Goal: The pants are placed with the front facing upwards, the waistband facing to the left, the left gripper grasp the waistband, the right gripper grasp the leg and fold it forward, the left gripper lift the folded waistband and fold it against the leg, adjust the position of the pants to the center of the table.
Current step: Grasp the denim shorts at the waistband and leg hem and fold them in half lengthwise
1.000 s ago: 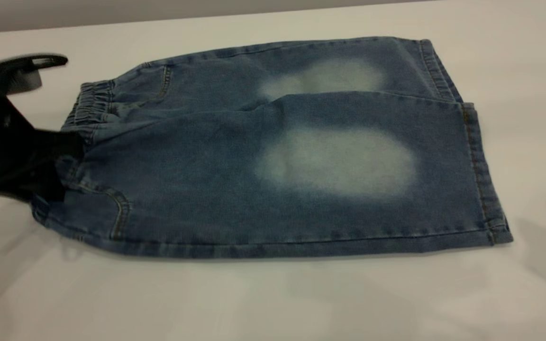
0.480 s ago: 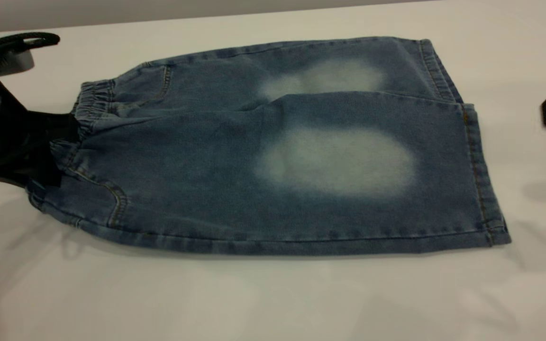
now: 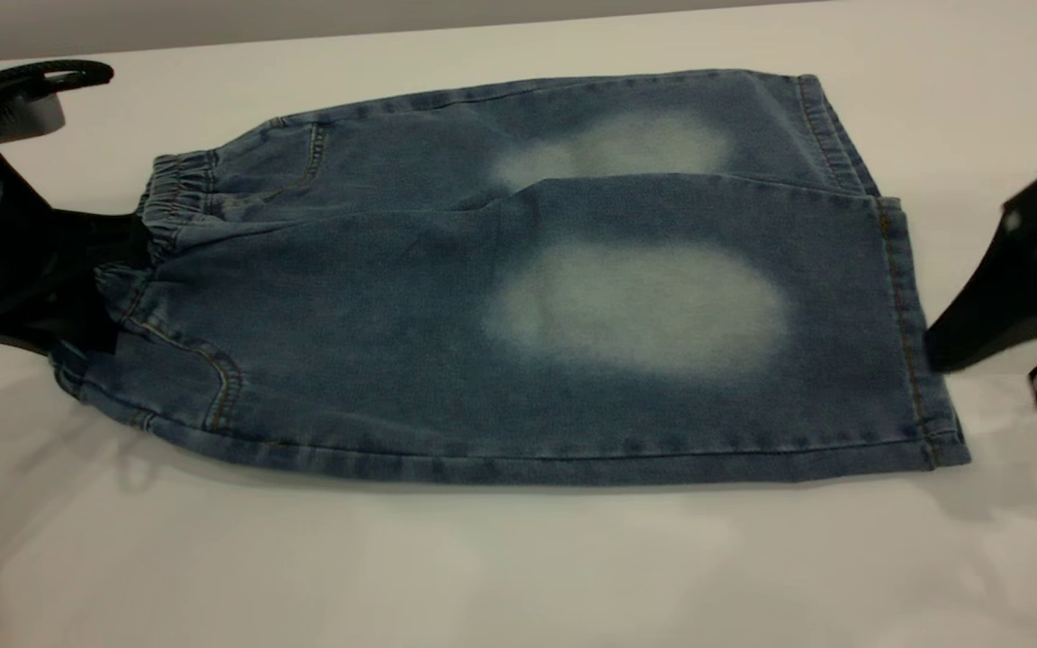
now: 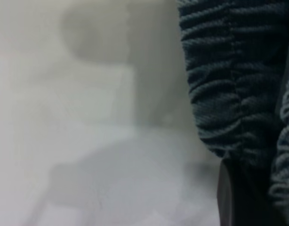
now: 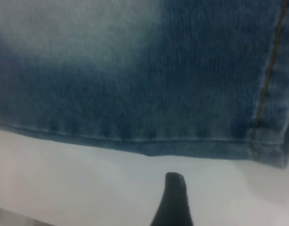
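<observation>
The pants [image 3: 518, 288] lie flat on the table [image 3: 518, 558], front side up, with two pale faded patches showing. The ruffled waistband [image 3: 172, 202] points left and the leg hems [image 3: 910, 315] point right. My left gripper [image 3: 118, 270] is shut on the waistband's near half, holding it slightly raised. In the left wrist view the gathered waistband [image 4: 229, 80] lies against a black finger [image 4: 234, 197]. My right gripper [image 3: 1005, 360] hovers open just off the near leg's hem. The right wrist view shows one black fingertip [image 5: 175, 193] over bare table beside the leg's side seam [image 5: 135, 136].
The table's far edge [image 3: 392, 31] runs along the back. Bare tabletop stretches in front of the pants and to their right, crossed by the arms' shadows [image 3: 1014, 486].
The right gripper came in from the right edge and moved down toward the near leg hem. The left gripper rose a little with the waistband, then held still.
</observation>
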Robot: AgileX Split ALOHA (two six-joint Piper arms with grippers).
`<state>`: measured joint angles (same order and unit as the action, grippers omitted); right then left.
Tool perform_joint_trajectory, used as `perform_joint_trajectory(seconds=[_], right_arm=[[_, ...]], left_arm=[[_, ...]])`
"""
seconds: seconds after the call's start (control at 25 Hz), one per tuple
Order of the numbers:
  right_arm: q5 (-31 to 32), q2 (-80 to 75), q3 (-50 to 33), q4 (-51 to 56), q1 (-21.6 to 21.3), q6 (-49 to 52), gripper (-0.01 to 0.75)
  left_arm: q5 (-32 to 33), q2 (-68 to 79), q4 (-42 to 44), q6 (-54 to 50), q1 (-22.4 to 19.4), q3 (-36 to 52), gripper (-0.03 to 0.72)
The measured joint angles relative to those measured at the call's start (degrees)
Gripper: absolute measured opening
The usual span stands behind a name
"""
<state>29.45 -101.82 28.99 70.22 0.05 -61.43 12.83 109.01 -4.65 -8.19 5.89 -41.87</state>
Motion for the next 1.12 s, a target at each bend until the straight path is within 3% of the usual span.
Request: perform_joint_trajectory(seconds=[0.6, 0.88, 1.12], right_arm=[[-1.11, -12.07, 0.06, 19.37, 0.0, -23.88, 0.512], [-1.62, -12.12, 0.06, 22.98, 0.0, -27.09, 0.511], [2.14, -12.19, 0.06, 28.28, 0.0, -28.64, 0.511]], left_arm=[[-0.14, 0.0, -0.05, 0.0, 0.0, 0.0, 0.153], [-0.14, 0.0, -0.05, 0.0, 0.0, 0.0, 0.153], [-0.16, -0.05, -0.05, 0.0, 0.0, 0.0, 0.153]])
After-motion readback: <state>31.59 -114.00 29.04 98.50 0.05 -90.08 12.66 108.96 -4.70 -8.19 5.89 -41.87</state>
